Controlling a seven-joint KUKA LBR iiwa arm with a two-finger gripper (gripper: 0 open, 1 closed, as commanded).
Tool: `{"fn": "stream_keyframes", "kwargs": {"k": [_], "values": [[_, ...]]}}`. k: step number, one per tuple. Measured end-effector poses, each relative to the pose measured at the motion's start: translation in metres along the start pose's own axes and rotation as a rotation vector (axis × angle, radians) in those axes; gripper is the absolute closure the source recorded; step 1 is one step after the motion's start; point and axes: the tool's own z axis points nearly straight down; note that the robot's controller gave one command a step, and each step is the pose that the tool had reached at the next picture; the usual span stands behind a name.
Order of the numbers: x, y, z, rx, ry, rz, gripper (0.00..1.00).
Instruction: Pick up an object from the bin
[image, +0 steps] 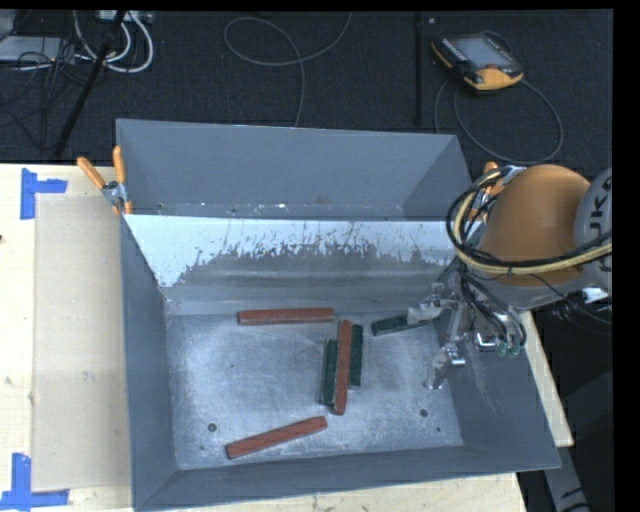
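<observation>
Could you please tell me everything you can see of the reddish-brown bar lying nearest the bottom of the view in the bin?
The reddish-brown bar is a long, slim, straight stick with squared ends and a matte surface; its material cannot be told. It looks whole. It lies flat on the bin floor, slanted, with its left end nearer the near wall. It touches only the floor, lying apart from the cluster of sticks beyond it. The gripper hangs well off to its right.

- Short dark green bar (390, 325) lies flat, right of mid-floor.
- Brown stick (343, 366) lies mid-floor, with dark green sticks (329, 372) touching either side.
- Level brown bar (286, 316) lies behind them.
- Slanted brown bar (276, 437) lies in front.
</observation>
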Motion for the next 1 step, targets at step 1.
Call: {"fn": "stream_keyframes", "kwargs": {"k": [1], "values": [[-0.0018, 0.0003, -0.0045, 0.001, -0.007, -0.002, 0.00]]}}
